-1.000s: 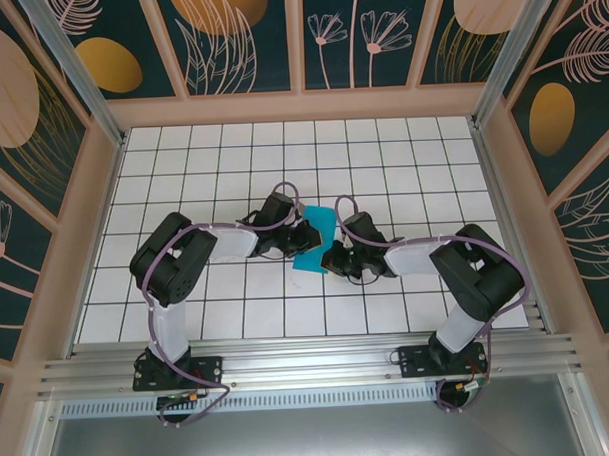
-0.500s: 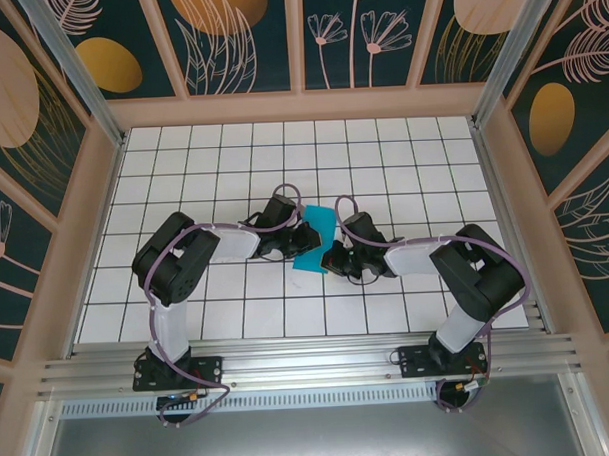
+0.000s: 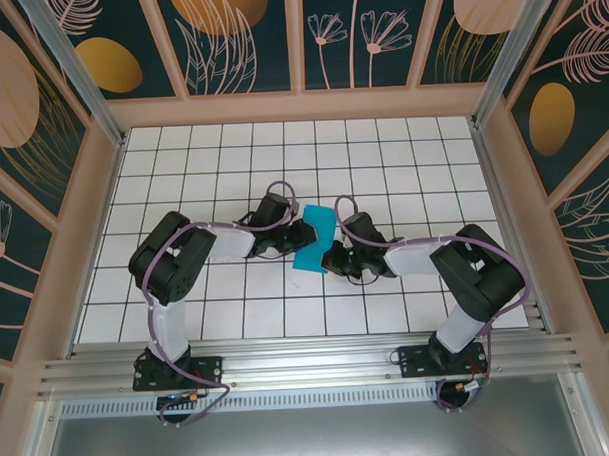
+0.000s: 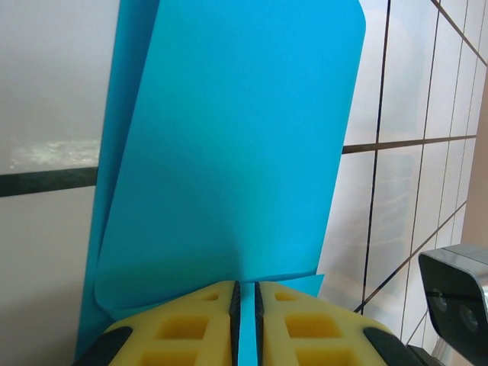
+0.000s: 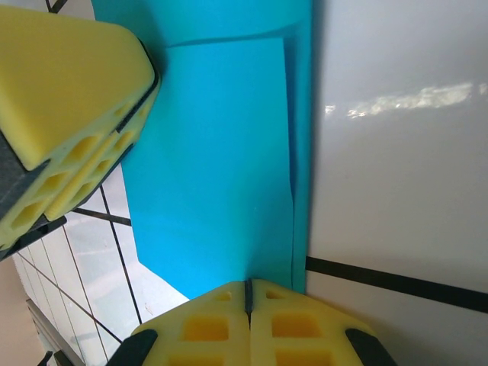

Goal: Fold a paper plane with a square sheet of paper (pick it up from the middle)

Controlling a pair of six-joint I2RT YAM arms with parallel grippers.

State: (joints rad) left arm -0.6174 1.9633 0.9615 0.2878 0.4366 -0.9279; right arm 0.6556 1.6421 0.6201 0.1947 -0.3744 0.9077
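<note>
The square sheet of paper [image 3: 316,238] is a teal, folded shape between my two grippers at the table's middle. In the left wrist view a folded flap of the sheet of paper [image 4: 229,152] rises over a lower layer. My left gripper [image 4: 245,286] stands at its near edge, its yellow pads parted by a thin slit with teal showing in it. My right gripper [image 5: 248,284] is shut on the opposite edge of the sheet of paper [image 5: 213,152], pads pressed together. From above, the left gripper [image 3: 303,231] and the right gripper [image 3: 333,257] flank the paper. No paper plane shape shows.
White tiled table [image 3: 232,160] with dark grid lines, enclosed by patterned walls [image 3: 42,147]. The left gripper's yellow finger [image 5: 69,84] fills the right wrist view's upper left corner. The right wrist's camera housing [image 4: 457,297] sits low at the right of the left wrist view.
The left gripper's jaws have eased apart a little and its wrist has shifted slightly left. The right gripper has closed fully on the paper's edge. The paper stays in place.
</note>
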